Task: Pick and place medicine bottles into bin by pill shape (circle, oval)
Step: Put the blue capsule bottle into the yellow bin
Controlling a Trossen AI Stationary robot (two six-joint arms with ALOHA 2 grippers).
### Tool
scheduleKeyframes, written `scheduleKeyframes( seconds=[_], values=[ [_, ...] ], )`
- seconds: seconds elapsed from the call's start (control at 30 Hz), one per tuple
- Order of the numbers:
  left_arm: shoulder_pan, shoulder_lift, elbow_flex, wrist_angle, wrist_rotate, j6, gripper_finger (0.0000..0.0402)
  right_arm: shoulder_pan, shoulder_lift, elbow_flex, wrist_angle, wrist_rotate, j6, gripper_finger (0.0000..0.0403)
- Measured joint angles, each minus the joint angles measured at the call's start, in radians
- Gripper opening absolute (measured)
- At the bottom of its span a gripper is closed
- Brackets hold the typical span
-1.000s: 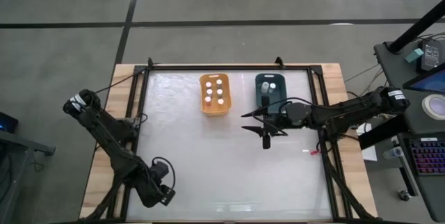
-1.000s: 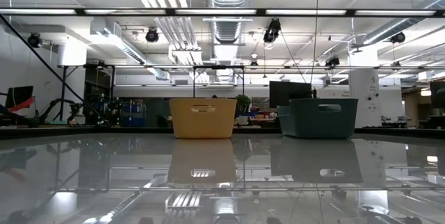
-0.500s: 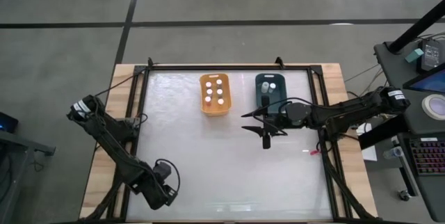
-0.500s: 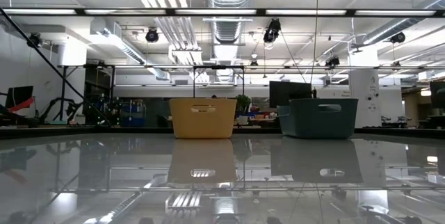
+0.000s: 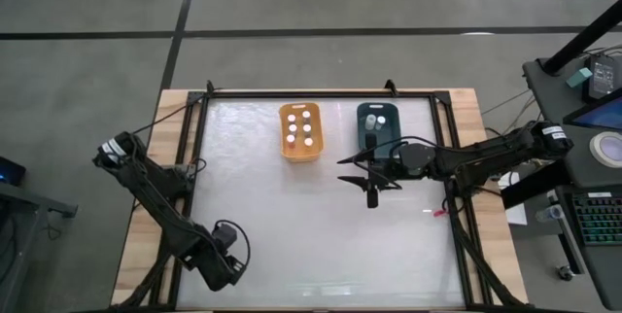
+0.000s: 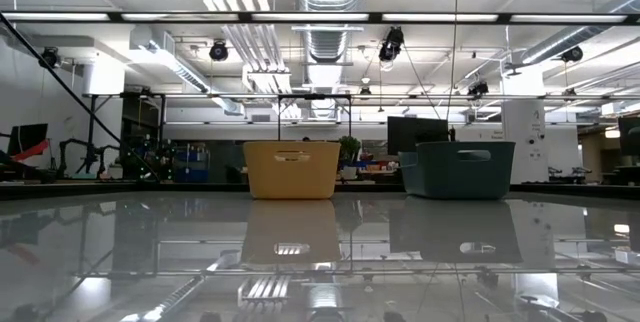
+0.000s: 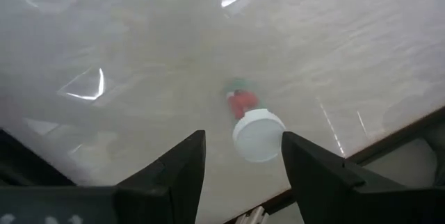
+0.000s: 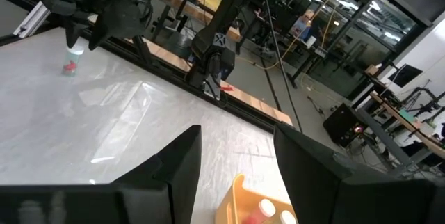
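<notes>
Because the last medicine bottle (image 7: 257,132) stands alone at the worktop (image 5: 311,216) corner farthest from the orange bin (image 5: 300,131), with the left tool (image 7: 240,156) part open over it, an off-centre closing could tip it. The right tool (image 5: 370,173) waits open beside the teal bin (image 5: 362,111).

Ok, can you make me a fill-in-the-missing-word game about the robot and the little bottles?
1. The orange bin holds ___ bottles with white caps.
2. The bin beside the orange one is dark ___.
3. The left gripper hovers with open fingers over one bottle standing on the ___.
4. The right gripper hangs in front of the ___ bin.

Missing words: six; teal; table; teal
</notes>
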Motion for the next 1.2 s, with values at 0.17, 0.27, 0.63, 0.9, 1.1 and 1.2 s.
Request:
scheduleKeyframes(
  seconds=[0.17,0.27,0.63,0.9,1.1,1.2],
  values=[
    [0.002,-0.009,0.006,-0.002,-0.001,-0.006,0.0173,0.000,0.000,0.000,0.000,0.000,-0.001,0.0173],
    [0.002,0.003,0.006,0.009,-0.002,-0.001,0.0173,0.000,0.000,0.000,0.000,0.000,-0.001,0.0173],
    [0.003,0.008,0.000,0.013,-0.018,0.002,0.0173,0.000,0.000,0.000,0.000,0.000,0.001,0.0173],
    [0.003,0.015,-0.007,0.013,-0.024,0.003,0.0173,0.000,0.000,0.000,-0.003,0.000,0.000,0.0173],
    [0.000,0.066,0.001,0.016,-0.023,0.044,0.0173,0.000,0.000,0.000,-0.004,0.000,0.001,0.0173],
    [0.000,0.073,0.017,0.019,-0.012,0.055,0.0173,0.000,0.000,0.000,-0.004,0.001,0.001,0.0173]
  ],
)
